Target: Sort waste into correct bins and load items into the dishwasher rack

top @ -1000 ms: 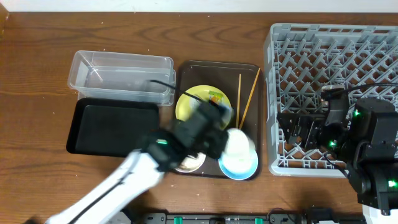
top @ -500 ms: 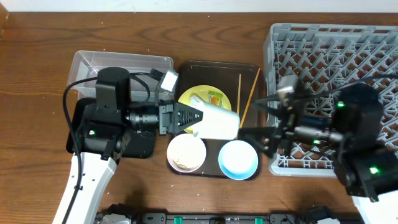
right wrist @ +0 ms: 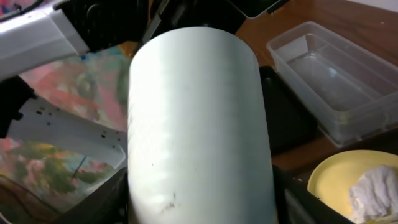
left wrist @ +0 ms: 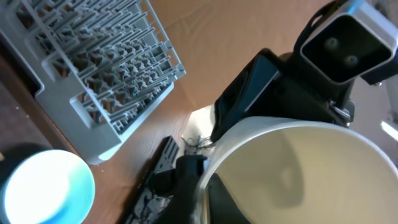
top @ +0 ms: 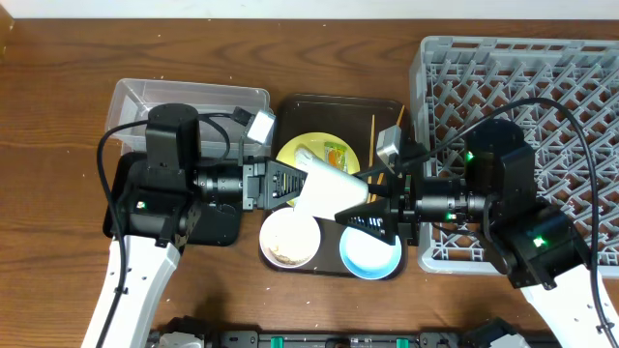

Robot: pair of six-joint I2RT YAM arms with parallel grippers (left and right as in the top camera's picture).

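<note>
White cup (top: 329,184) clamped in my left gripper (top: 293,184) above the tray (top: 309,109) could drop if my right gripper (top: 360,211), closure I cannot tell, misgrips.

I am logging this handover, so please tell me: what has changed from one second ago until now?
The right gripper moved from over the dishwasher rack to the white cup. The left gripper drew the cup back from over the blue bowl and holds it sideways. The yellow plate, chopsticks and white bowl stayed.
</note>
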